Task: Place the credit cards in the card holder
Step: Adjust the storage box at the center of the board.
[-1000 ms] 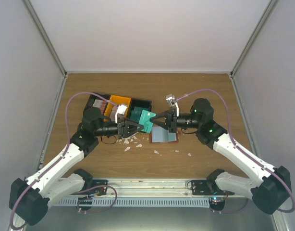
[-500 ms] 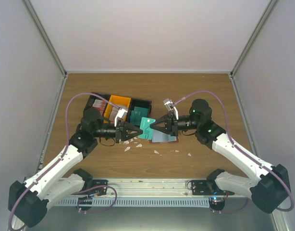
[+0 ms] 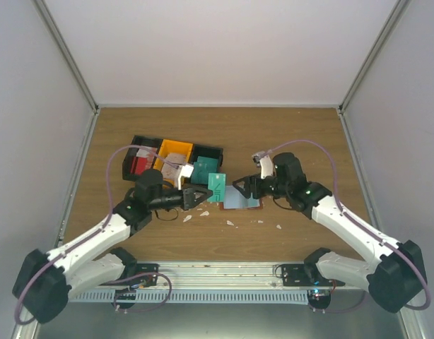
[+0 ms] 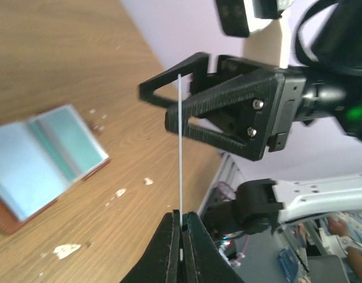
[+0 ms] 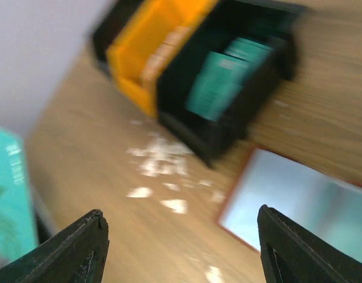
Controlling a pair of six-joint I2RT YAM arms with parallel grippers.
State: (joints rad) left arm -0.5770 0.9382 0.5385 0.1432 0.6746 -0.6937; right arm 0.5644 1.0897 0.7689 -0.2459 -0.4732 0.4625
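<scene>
Top view: L fingers (image 3: 205,192) clenched on teal card (image 3: 216,187), held edge-up just beside open wallet (image 3: 243,198) on surface (image 3: 309,134). R fingers (image 3: 239,188) released, wide apart. Black bin (image 3: 126,161) w/ red cards (image 3: 137,167); orange bin (image 3: 177,149); 2nd black bin (image 3: 215,152) w/ teal cards (image 3: 202,169).

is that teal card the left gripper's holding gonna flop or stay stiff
Probably stiff: edge-on in the wrist view the card runs dead straight out of the left gripper. Likely light, being so thin. Pinched only at one edge, it may pivot if bumped.
</scene>
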